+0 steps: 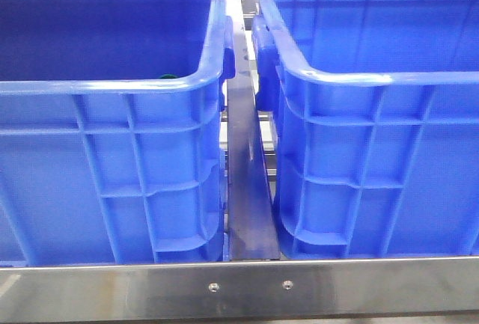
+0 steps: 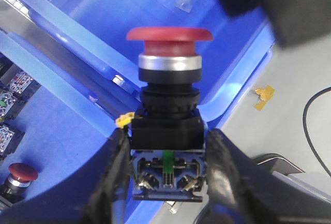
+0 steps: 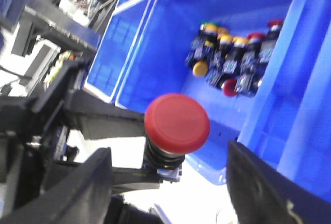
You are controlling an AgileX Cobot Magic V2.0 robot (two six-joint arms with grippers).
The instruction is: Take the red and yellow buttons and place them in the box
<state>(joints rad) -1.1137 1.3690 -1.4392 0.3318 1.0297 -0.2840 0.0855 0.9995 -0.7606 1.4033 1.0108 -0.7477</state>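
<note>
- Left gripper (image 2: 166,182): matte black fingers (image 2: 111,182) with rough, grainy surface, broad and curved.
- Right gripper (image 3: 170,193): black, smooth, wedge-shaped fingers (image 3: 264,182), blurred; small pale mark low on one.
- Black arm housing, angular, blurred.

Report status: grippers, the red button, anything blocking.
Left gripper shut on red button, held above a blue crate. Right gripper open, empty. More buttons lie in the crate. Nothing blocking.

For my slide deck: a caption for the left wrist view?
Left gripper shut on a red button, held upright above the blue box.
</note>
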